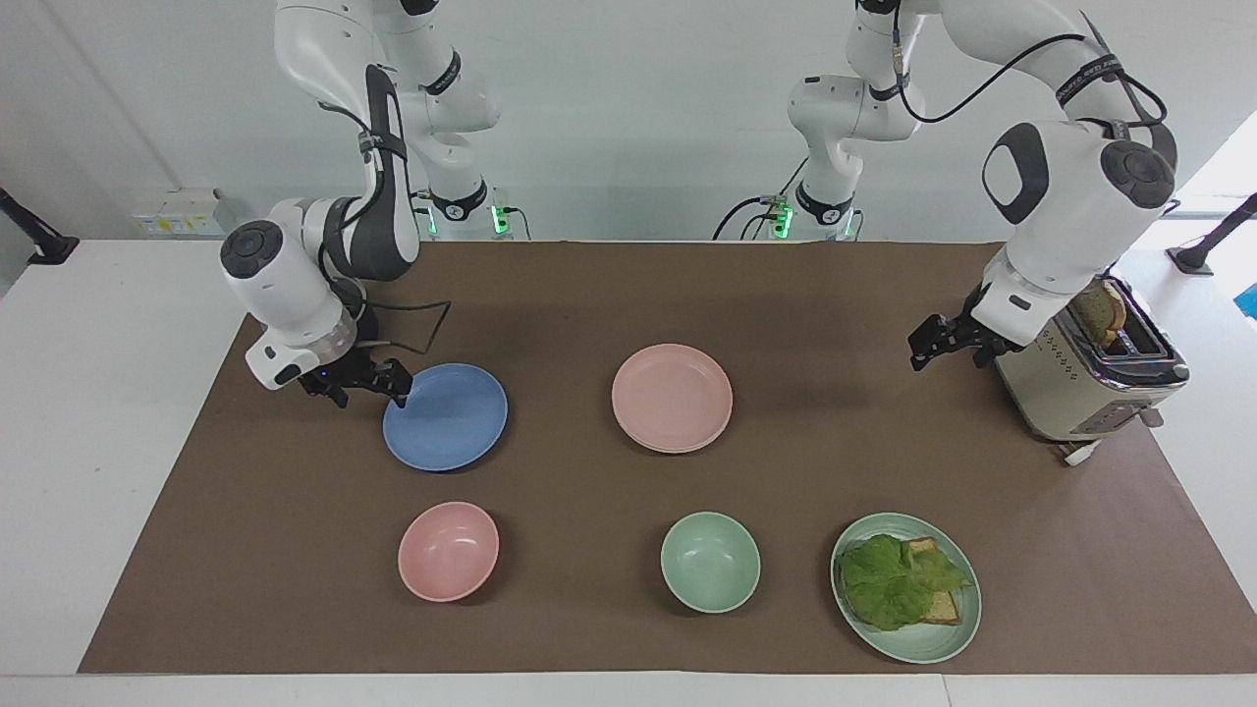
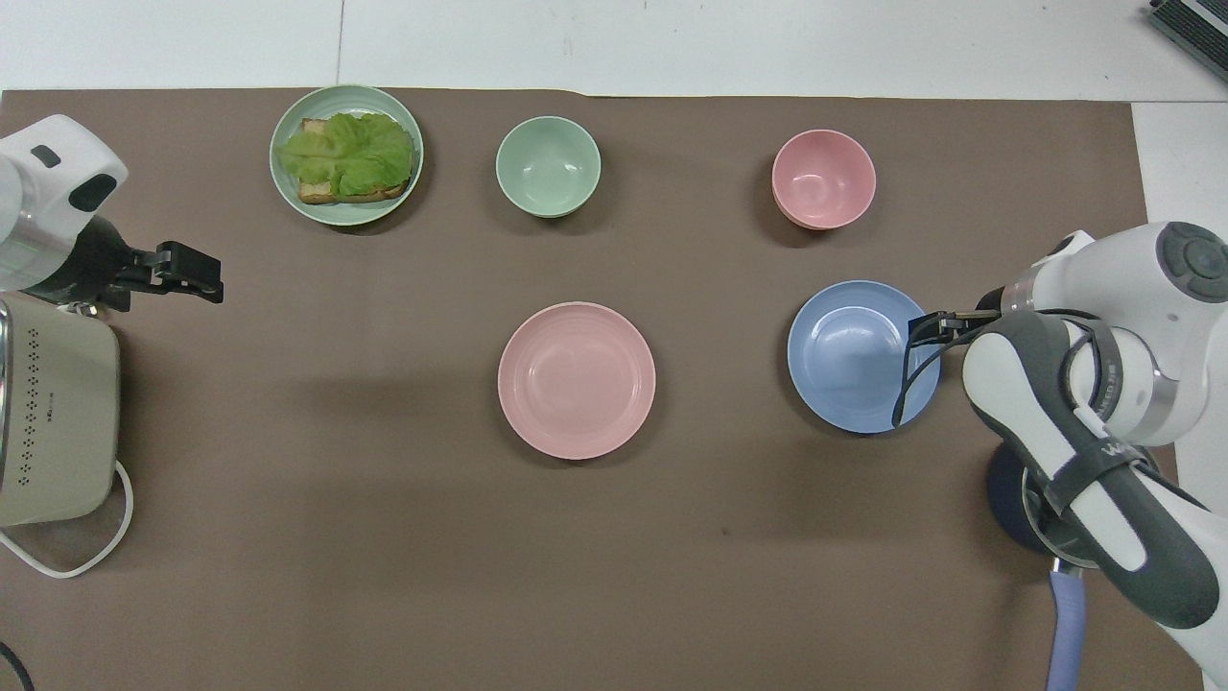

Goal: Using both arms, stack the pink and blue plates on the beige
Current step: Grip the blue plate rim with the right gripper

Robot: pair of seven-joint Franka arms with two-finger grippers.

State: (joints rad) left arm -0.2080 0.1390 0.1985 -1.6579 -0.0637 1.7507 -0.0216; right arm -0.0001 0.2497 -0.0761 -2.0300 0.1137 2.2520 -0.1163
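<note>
Hovering low at the rim of the flat round cornflower-blue matte plate, my right gripper has its fingers spread apart with nothing between them; whether a fingertip touches the rim I cannot tell. That blue plate lies flat on the brown mat covering the table, just beside these fingers, toward the middle of the table from them.

My left gripper hangs in the air over the mat at the left arm's end, its fingers open and empty, right beside the boxy beige toaster with a slice of bread in its slot. The flat round pale-pink matte plate lies well apart from these fingers, toward the table's middle, directly on the brown mat.

Farther from me than both sets of fingers stand a small deep pink bowl, a pale green bowl and a pale green plate with lettuce and bread. A dark blue pot with a glass lid sits under my right arm.
</note>
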